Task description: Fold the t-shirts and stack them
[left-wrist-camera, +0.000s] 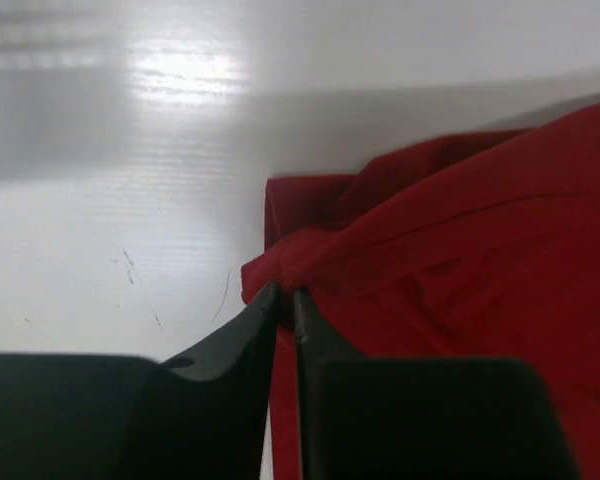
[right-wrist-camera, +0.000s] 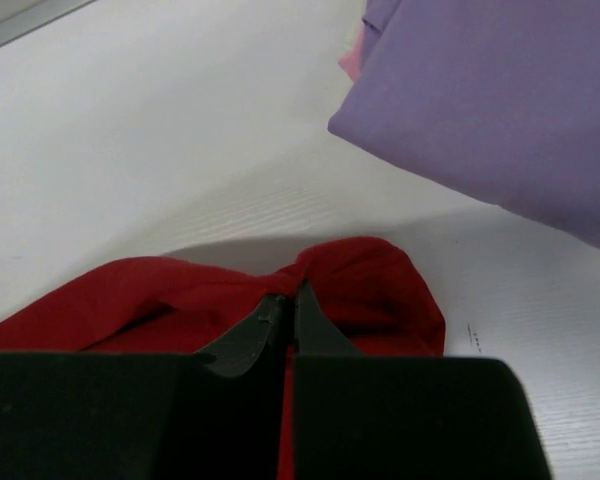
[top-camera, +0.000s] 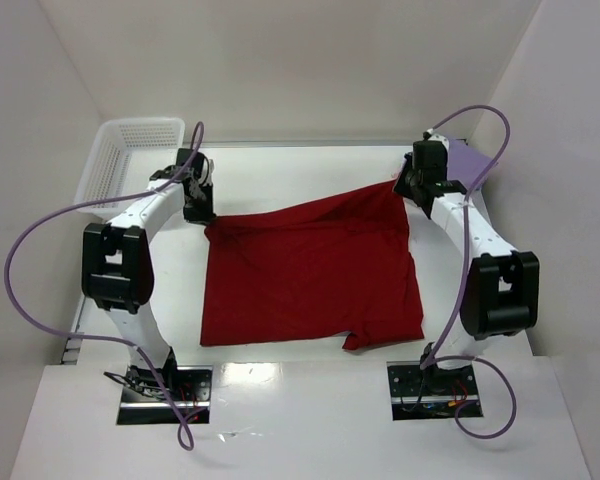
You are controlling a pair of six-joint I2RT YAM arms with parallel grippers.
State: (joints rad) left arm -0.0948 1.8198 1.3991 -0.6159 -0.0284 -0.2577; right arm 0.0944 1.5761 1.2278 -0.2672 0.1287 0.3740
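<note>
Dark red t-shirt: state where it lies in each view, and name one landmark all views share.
Top external: dark red t-shirt spread across mid-table, between both arms.
Left wrist: fills the right side, a corner at the left gripper.
Right wrist: bunched low in frame at the right gripper, lavender t-shirt upper right.
Shared landmark: the white table.

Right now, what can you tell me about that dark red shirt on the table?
The dark red t-shirt is plain soft cloth, spread mostly flat and slightly wrinkled on the white table. Its two far corners are each pinched: one by the left pincer, one by the right pincer. A small flap sticks out at its near edge.
</note>
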